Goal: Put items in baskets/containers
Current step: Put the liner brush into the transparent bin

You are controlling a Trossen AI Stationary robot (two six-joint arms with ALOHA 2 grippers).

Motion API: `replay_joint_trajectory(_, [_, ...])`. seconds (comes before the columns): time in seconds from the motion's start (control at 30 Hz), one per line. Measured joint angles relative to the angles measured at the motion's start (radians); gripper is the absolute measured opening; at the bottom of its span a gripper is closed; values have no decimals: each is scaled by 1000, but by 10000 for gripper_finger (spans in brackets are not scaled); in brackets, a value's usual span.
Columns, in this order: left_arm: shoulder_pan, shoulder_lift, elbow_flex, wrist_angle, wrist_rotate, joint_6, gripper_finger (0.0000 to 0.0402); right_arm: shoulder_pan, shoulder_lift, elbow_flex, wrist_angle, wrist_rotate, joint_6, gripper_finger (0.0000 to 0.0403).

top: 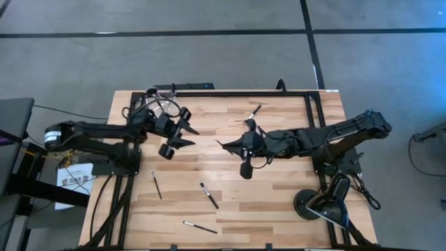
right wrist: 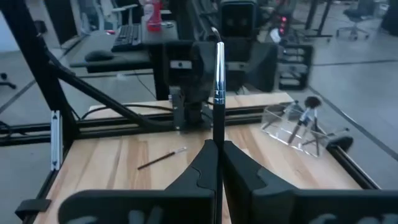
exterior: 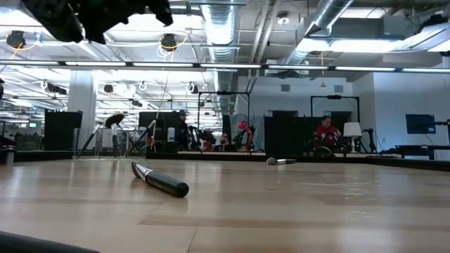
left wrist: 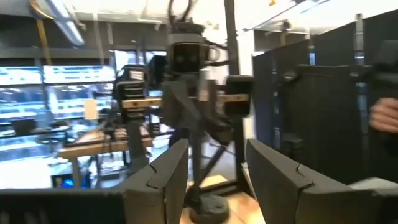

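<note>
My right gripper (top: 221, 145) hovers over the table's middle, shut on a slim makeup brush (right wrist: 219, 74) with a dark handle and silvery ferrule. My left gripper (top: 194, 136) faces it from the left, open and empty (left wrist: 217, 171). The clear plastic cup (right wrist: 297, 126) sits tilted near the far left corner (top: 164, 106) with a few brushes inside. Loose brushes lie flat on the wood: one at the far side (top: 254, 110) and three toward the near edge (top: 156, 185), (top: 209, 195), (top: 200, 227). The low view shows one of them close up (exterior: 162, 181). My right gripper pinches the brush by its dark handle (right wrist: 217, 134) between the two shut fingers. The brush runs on past the fingertips, ferrule and tip out in front. It is lifted clear of the table.
A round black lamp base (top: 310, 206) stands at the near right corner. A black frame rail (top: 230, 93) runs along the far edge and the right side. Cables bunch by the cup, behind the left arm. Bare wood lies between the grippers and the near brushes.
</note>
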Motion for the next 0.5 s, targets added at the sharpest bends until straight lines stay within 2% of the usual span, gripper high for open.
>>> replay_joint_trajectory(0.07, [-34,40,17,16,-43,28,158,-1,16,0,25,-28,-14,1])
replay_joint_trajectory(0.27, [-101,145,78,65,-82,36,157,-23,65,0,78,-66,-32,1])
replay_joint_trajectory(0.5, [-126,218,116,79,-113,36,157,-48,99,0,121,-112,-32,1])
